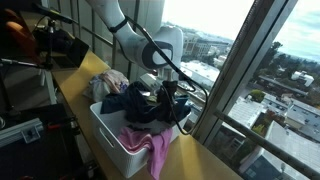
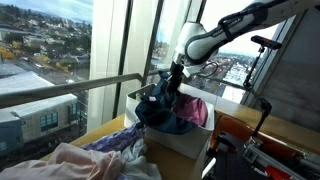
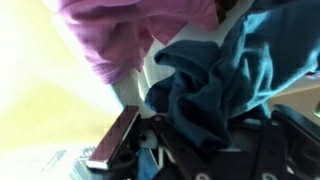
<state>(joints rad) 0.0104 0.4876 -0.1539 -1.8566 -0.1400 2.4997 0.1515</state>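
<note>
- The pincer hangs over the white bin, pointing down into the clothes.
- Its jaws are closed on the dark blue garment, pinching a bunched fold at the top of the cloth.
- The dark blue garment lies directly under the pincer and touches it. The rest of the cloth drapes partly into the white bin and partly over its rim, as the second exterior view shows.
- In the wrist view the dark blue garment fills the right side and bunches against the pincer. One finger shows bare at the lower left; the other is hidden under cloth.
- A pink garment lies just beside the dark blue one, touching it, and hangs over the rim of the bin at the end near the camera. In the wrist view it sits at the top.
- The white bin stands on the wooden counter along the window.
- A loose pile of clothes lies on the counter outside the bin, apart from the pincer.
- Count: one pincer, one white bin, one dark blue garment, one pink garment, one pile of clothes. How many pieces are in that pile cannot be told.
</note>
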